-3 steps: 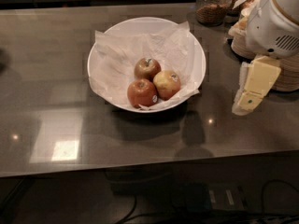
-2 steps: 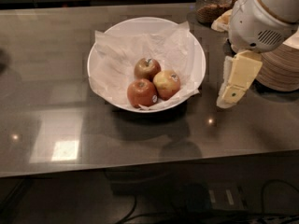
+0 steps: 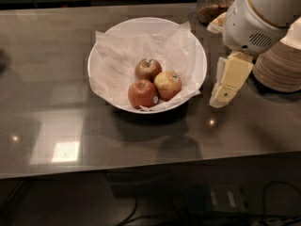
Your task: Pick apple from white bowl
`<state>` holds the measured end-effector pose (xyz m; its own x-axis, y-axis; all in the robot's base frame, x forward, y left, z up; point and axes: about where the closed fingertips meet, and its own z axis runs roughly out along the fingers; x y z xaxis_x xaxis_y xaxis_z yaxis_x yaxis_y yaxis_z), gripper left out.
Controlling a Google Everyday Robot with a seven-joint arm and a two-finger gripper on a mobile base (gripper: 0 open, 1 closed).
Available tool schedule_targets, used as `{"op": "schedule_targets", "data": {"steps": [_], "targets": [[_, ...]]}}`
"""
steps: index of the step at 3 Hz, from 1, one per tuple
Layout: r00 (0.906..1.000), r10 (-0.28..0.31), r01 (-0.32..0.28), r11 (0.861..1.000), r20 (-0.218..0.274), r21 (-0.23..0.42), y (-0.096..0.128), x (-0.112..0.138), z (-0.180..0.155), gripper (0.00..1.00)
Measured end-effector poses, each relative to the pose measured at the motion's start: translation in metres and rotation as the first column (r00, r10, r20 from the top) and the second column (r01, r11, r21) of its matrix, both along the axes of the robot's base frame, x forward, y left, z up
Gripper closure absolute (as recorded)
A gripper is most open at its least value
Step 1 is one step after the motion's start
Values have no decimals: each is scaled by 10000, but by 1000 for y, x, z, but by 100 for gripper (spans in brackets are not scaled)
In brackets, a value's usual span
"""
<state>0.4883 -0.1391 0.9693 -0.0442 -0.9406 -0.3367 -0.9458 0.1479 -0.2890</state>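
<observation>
Apple (image 3: 167, 84) beside two redder apples (image 3: 142, 93) in white bowl (image 3: 141, 23), end effector (image 3: 221, 97) alongside.

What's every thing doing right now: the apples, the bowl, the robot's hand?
white bowl: upright, paper-lined, three fruits inside.
apple: in the bowl, unheld.
red-orange apple: in the bowl, nearest the front.
darker apple: in the bowl, at the back.
gripper: outside the bowl, right of it, touching no fruit.
paper bowls: stacked, right edge.
</observation>
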Motion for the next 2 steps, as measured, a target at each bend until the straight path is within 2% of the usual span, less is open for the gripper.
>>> {"op": "schedule_targets", "data": {"steps": [1, 2], "targets": [[9999, 118, -118, 9991, -7, 403, 13, 14, -8, 0], [9985, 520, -502, 9937, -157, 999, 36, 36, -19, 0]]}}
